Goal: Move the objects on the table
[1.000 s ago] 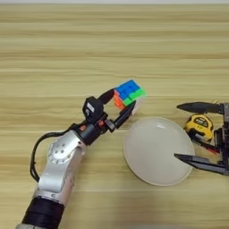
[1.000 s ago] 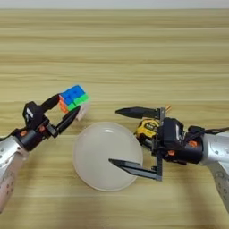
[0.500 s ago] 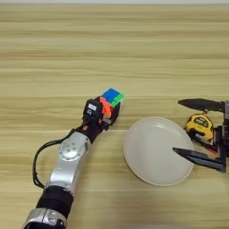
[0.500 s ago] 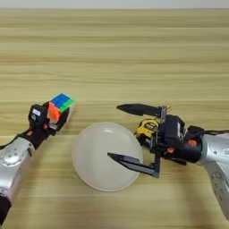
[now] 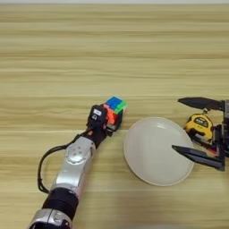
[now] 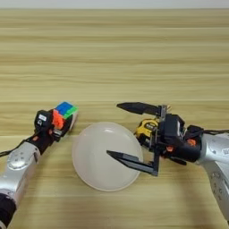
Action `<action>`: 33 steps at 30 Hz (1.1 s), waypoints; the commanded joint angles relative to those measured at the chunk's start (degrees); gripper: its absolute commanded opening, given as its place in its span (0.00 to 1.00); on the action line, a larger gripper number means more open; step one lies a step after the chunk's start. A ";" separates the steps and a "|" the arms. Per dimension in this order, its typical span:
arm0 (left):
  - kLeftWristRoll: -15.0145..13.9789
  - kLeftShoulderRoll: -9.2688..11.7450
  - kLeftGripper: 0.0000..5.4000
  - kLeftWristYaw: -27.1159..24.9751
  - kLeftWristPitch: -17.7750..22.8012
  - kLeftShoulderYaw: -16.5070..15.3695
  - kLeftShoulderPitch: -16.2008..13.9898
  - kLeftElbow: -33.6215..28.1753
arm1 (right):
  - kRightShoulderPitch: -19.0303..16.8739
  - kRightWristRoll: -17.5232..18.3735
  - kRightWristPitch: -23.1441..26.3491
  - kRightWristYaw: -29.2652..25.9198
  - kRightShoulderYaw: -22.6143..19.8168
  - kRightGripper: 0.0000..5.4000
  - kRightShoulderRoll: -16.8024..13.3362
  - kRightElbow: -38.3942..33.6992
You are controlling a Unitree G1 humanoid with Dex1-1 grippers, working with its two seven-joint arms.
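We see two objects on the table (image 5: pixel 53 53) besides the plate, and each arm has its own. Our left gripper (image 5: pixel 109 117) is clamped on the puzzle cube (image 5: pixel 114 110), just left of the cream plate (image 5: pixel 157 150) and clear of its rim. The cube sits deep between the black fingers, with its blue and green face turned up and the orange face toward the wrist. We cannot tell whether it rests on the wood or hangs a little above it.

The relation that matters for the coming move is on the other side. Our right gripper (image 6: pixel 127 133) has its fingers spread wide apart, pointing left toward the plate. One finger reaches over the plate's right edge, the other lies further up the table. The tape measure (image 6: pixel 146 128) sits below the gap between them, close to the gripper's body and well back from the fingertips, touching or almost touching the plate's rim. So the right arm is clearly the nearer one for it. We judge that the gripper must first back off and lower before the fingers close to catch it, as a grip that far back from the tips may push it against the plate.
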State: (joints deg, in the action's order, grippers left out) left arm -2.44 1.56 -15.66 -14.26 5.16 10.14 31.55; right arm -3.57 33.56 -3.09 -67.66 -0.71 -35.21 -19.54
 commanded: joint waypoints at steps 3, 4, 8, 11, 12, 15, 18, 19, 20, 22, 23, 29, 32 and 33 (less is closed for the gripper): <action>1.34 -0.01 0.60 0.92 0.34 0.12 0.80 1.68 | 0.97 0.16 -0.38 0.11 -0.85 1.00 0.04 -0.09; 1.39 -0.02 0.60 0.99 0.27 0.09 0.82 1.80 | 0.98 0.18 -0.41 0.05 -0.89 1.00 0.03 -0.02; 1.95 -0.11 0.60 1.32 -0.28 0.24 0.71 2.36 | 1.06 0.24 -0.58 -0.29 -1.00 1.00 -0.02 0.32; 2.16 -0.15 0.60 1.38 -0.61 0.35 0.63 2.53 | 1.11 0.24 -0.53 -0.45 -1.02 1.00 -0.09 0.37; 2.20 -0.19 0.60 1.38 -0.64 0.38 0.64 2.56 | 1.12 0.23 -0.52 -0.53 -1.05 1.00 -0.12 0.40; 2.65 -0.24 0.60 1.41 -0.85 0.57 0.64 2.70 | 1.18 0.22 -0.54 -0.69 -1.14 1.00 -0.20 0.53; 2.88 -0.35 0.60 1.44 -0.99 0.64 0.71 2.87 | 1.22 0.23 -0.55 -0.83 -1.21 1.00 -0.24 0.71; 2.88 -0.37 0.60 1.45 -1.04 0.66 0.76 2.94 | 1.25 0.22 -0.55 -0.85 -1.22 1.00 -0.24 0.76; 2.91 -0.38 0.60 1.49 -1.11 0.70 0.83 3.04 | 1.33 0.21 -0.54 -0.88 -1.21 1.00 -0.24 0.83; 2.97 -0.39 0.60 1.53 -1.23 0.77 0.94 3.15 | 1.47 0.20 -0.52 -0.91 -1.19 1.00 -0.24 0.92; 2.99 -0.40 0.60 1.55 -1.28 0.78 0.98 3.18 | 1.55 0.20 -0.48 -0.90 -1.16 1.00 -0.24 0.92; 3.06 -0.49 0.70 1.60 -1.46 0.83 0.97 3.16 | 1.41 0.13 -0.96 -1.33 -1.14 1.00 -0.16 1.49; 3.07 -0.42 0.73 1.63 -1.63 0.80 1.01 3.24 | 1.45 0.05 -1.09 -1.36 -0.98 1.00 -0.04 1.69; 3.06 -0.41 0.76 1.63 -1.68 0.78 1.02 3.27 | 1.47 0.03 -1.11 -1.34 -0.95 1.00 -0.02 1.71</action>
State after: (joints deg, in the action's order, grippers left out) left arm -0.16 1.08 -14.37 -15.56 5.83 10.32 34.41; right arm -2.65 33.56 -3.52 -68.58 -1.12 -35.18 -17.93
